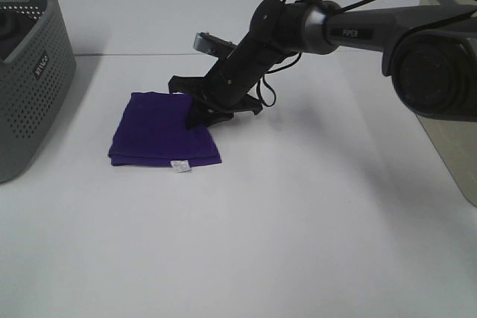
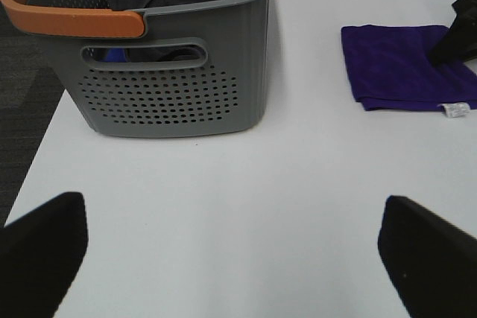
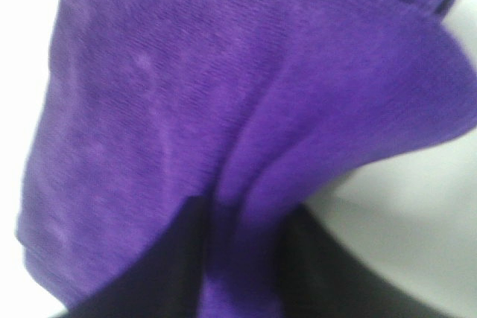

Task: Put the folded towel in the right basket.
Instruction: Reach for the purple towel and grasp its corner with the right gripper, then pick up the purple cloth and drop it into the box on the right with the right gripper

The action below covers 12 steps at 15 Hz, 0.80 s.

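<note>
The folded purple towel (image 1: 160, 135) lies flat on the white table, left of centre, with a small white tag at its front edge. My right gripper (image 1: 200, 113) reaches across to the towel's right edge and is shut on a pinched fold of it; up close in the right wrist view (image 3: 238, 221) the cloth (image 3: 223, 94) bunches between the dark fingers. The right basket (image 1: 456, 154), pale beige, stands at the right edge, partly hidden behind the right arm. My left gripper (image 2: 232, 206) is open and empty above the table, with the towel (image 2: 402, 65) some way off.
A grey perforated basket (image 1: 30, 72) with dark cloths inside stands at the left edge of the table. In the left wrist view (image 2: 171, 87) it has an orange handle (image 2: 67, 20). The right arm spans the table's back right.
</note>
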### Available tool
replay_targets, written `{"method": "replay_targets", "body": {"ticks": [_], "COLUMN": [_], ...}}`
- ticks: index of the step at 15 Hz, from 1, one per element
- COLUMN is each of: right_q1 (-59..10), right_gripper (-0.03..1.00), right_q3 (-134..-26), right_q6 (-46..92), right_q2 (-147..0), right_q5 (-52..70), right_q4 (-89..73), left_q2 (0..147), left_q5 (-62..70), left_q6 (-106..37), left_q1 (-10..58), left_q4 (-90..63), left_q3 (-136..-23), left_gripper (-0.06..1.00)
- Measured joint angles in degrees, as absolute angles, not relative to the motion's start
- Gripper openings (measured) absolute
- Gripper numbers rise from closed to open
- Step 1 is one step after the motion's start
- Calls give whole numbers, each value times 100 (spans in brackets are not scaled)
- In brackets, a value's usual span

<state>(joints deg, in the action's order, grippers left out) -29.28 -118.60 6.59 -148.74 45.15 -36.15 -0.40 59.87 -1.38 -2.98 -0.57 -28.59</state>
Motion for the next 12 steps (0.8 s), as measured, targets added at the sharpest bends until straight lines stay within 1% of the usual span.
{"method": "replay_targets", "body": {"ticks": [1,2,4,7,9,12], "right_q1": [-3019,-3037,-3008,-2882,-2825,-2807], "right_gripper": [9,6,6,6,6,6], "right_q3": [-11860,-11860,-11860,-12072,-12502,-13688], "right_q6": [642,636,636,676,688,693], "right_q2": [-14880,-14880,-14851,-14639,-14410,-13619], "right_q5": [4418,4412,4521,5500,6050,6830], "right_q4": [-3507,-3449,-3443,-3031,-2876,-2573], "left_q2": [-40,-40,-40,-40,-40,-40], "left_q5": [5987,5987,5987,5987,5987,5987], "left_q6": [-138,-138,-138,-138,-138,-138], "left_q1": [-298,-298,-298,-298,-298,-298], "left_q4": [-57,-57,-57,-57,-57,-57], "left_q3": [-2859,-2859,-2859,-2859,-2859,-2859], "left_gripper": [99,99,99,99,99,99]}}
